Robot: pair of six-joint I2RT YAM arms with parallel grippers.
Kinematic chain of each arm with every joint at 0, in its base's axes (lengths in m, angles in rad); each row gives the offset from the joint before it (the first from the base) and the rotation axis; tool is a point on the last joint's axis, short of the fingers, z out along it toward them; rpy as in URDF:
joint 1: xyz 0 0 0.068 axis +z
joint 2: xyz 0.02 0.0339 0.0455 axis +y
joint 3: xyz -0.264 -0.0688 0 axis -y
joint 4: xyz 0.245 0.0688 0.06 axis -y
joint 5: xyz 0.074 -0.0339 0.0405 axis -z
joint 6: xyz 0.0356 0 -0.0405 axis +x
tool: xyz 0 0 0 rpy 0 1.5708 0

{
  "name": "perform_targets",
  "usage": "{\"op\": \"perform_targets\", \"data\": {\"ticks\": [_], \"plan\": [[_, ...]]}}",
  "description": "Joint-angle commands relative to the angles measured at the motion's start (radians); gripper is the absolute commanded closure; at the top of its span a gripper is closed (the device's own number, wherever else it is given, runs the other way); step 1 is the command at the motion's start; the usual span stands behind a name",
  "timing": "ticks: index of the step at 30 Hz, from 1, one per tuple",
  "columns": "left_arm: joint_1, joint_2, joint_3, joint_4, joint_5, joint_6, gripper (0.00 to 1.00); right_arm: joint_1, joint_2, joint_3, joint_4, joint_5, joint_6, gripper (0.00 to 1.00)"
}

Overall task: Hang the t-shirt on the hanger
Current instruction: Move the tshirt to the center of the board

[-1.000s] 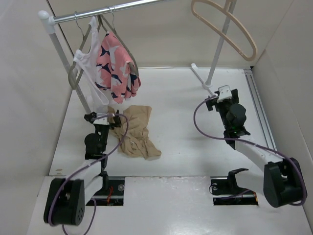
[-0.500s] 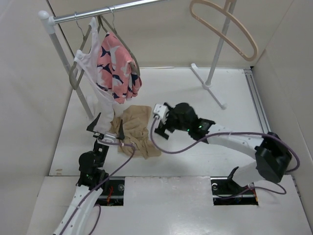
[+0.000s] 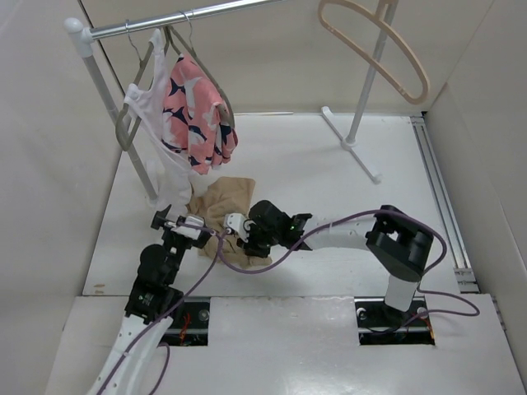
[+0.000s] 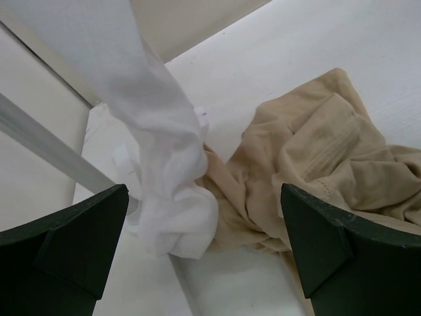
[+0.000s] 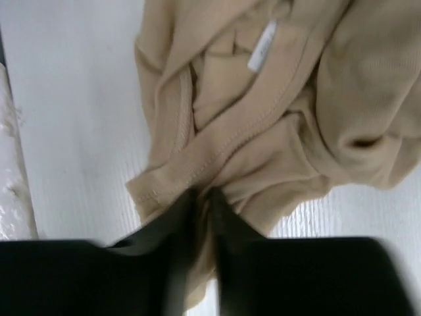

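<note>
— Top external view, largest item first: confirm the rack [image 3: 100, 86] and its load.
— The rack stands at the back of the table [image 3: 329, 164]. The hanger [image 3: 420, 90] hangs high beside the rack's right upright. A pink garment [image 3: 196, 115] and a white garment [image 3: 156, 123] hang from the rack's bar, close to its left upright.
— Location of the t-shirt [image 3: 222, 206]?
— It lies crumpled on the table just in front of the foot of the rack's left upright, below the pink garment. In the left wrist view the white garment's [image 4: 171, 164] lower end touches the t-shirt [image 4: 329, 151].
— Status of the left gripper [image 3: 186, 224]?
— It sits near the foot of the rack's left upright, over the spot where the two cloths meet. The left gripper [image 4: 204, 191] has its jaws spread fully, with nothing between them.
— Status of the right gripper [image 3: 235, 226]?
— It is low at the t-shirt's edge farthest from the rack. The right wrist view is blurred. The right gripper [image 5: 200, 197] has its fingers drawn nearly together, and a fold of the t-shirt's [image 5: 263, 131] hem is pinched between them. The white neck label [image 5: 262, 46] shows inside the collar, beyond the fingers.
</note>
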Motion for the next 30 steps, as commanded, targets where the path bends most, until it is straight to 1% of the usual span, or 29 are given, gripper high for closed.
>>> {"op": "perform_targets", "data": {"ticks": [1, 2, 3, 5, 6, 7, 8, 9, 10, 11, 12, 13, 15, 16, 17, 19, 20, 21, 22, 23, 25, 26, 27, 28, 29, 30], "plan": [[-0.005, 0.062, 0.094, 0.046, -0.065, -0.028, 0.0, -0.022, -0.05, -0.027, 0.016, 0.032, 0.094, 0.83], [-0.005, 0.082, 0.106, 0.046, -0.065, -0.028, 0.0, -0.054, -0.068, -0.044, 0.016, 0.049, 0.109, 1.0], [-0.005, 0.1, 0.129, 0.046, -0.065, -0.028, 0.0, -0.075, -0.108, -0.075, 0.016, 0.063, 0.137, 1.0], [-0.005, 0.151, 0.152, 0.013, 0.016, -0.028, 0.0, -0.124, -0.148, -0.103, 0.016, 0.063, 0.149, 1.0], [-0.005, 0.166, 0.175, -0.001, 0.045, -0.016, 0.01, -0.186, -0.195, -0.13, 0.016, 0.052, 0.158, 1.0], [-0.005, 0.194, 0.187, -0.023, 0.076, 0.0, 0.04, -0.223, -0.223, -0.144, 0.016, 0.043, 0.159, 1.0], [-0.005, 0.208, 0.198, -0.036, 0.137, 0.01, 0.1, -0.266, -0.255, -0.159, 0.016, 0.023, 0.171, 1.0], [-0.005, 0.22, 0.21, -0.052, 0.171, 0.029, 0.14, -0.359, -0.291, -0.175, 0.016, 0.012, 0.171, 1.0], [-0.005, 0.232, 0.233, -0.069, 0.209, 0.081, 0.17, -0.409, -0.361, -0.205, 0.016, 0.003, 0.183, 1.0], [-0.005, 0.257, 0.244, -0.096, 0.287, 0.107, 0.2, -0.459, -0.395, -0.219, 0.016, 0.003, 0.183, 1.0], [-0.005, 0.271, 0.255, -0.096, 0.318, 0.124, 0.24, -0.505, -0.426, -0.23, 0.016, -0.011, 0.183, 1.0], [-0.005, 0.286, 0.275, -0.096, 0.343, 0.124, 0.26, -0.586, -0.474, -0.239, 0.016, -0.025, 0.162, 1.0], [-0.005, 0.347, 0.298, -0.096, 0.409, 0.124, 0.3, -0.651, -0.499, -0.25, -0.001, -0.046, 0.127, 1.0], [-0.005, 0.373, 0.315, -0.11, 0.429, 0.124, 0.34, -0.714, -0.5, -0.25, -0.025, -0.063, 0.108, 1.0], [-0.005, 0.402, 0.362, -0.127, 0.446, 0.135, 0.36, -0.748, -0.49, -0.238, -0.041, -0.081, 0.084, 0.99], [-0.005, 0.496, 0.414, -0.2, 0.472, 0.135, 0.37, -0.82, -0.464, -0.224, -0.07, -0.187, 0.074, 0.92], [-0.005, 0.525, 0.459, -0.223, 0.486, 0.148, 0.37, -0.889, -0.435, -0.215, -0.08, -0.227, 0.061, 0.88], [-0.005, 0.582, 0.477, -0.257, 0.496, 0.161, 0.37, -0.924, -0.421, -0.215, -0.081, -0.261, 0.06, 0.84], [-0.005, 0.609, 0.493, -0.267, 0.522, 0.174, 0.37, -0.953, -0.405, -0.215, -0.081, -0.294, 0.06, 0.78], [-0.005, 0.634, 0.507, -0.267, 0.535, 0.187, 0.37, -0.989, -0.366, -0.193, -0.081, -0.295, 0.074, 0.65], [-0.005, 0.713, 0.543, -0.258, 0.579, 0.187, 0.37, -0.989, -0.326, -0.17, -0.081, -0.304, 0.085, 0.48], [-0.014, 0.741, 0.557, -0.248, 0.598, 0.187, 0.39, -0.989, -0.308, -0.156, -0.081, -0.304, 0.085, 0.38], [-0.014, 0.767, 0.572, -0.248, 0.61, 0.161, 0.4, -0.974, -0.276, -0.131, -0.102, -0.304, 0.085, 0.12], [-0.026, 0.819, 0.601, -0.268, 0.61, 0.147, 0.42, -0.963, -0.266, -0.117, -0.111, -0.292, 0.085, 0.05], [-0.055, 0.843, 0.612, -0.286, 0.621, 0.147, 0.43, -0.954, -0.266, -0.107, -0.111, -0.26, 0.085, 0.0], [-0.077, 0.863, 0.622, -0.306, 0.621, 0.147, 0.43, -0.934, -0.266, -0.107, -0.12, -0.244, 0.085, 0.0]]}}
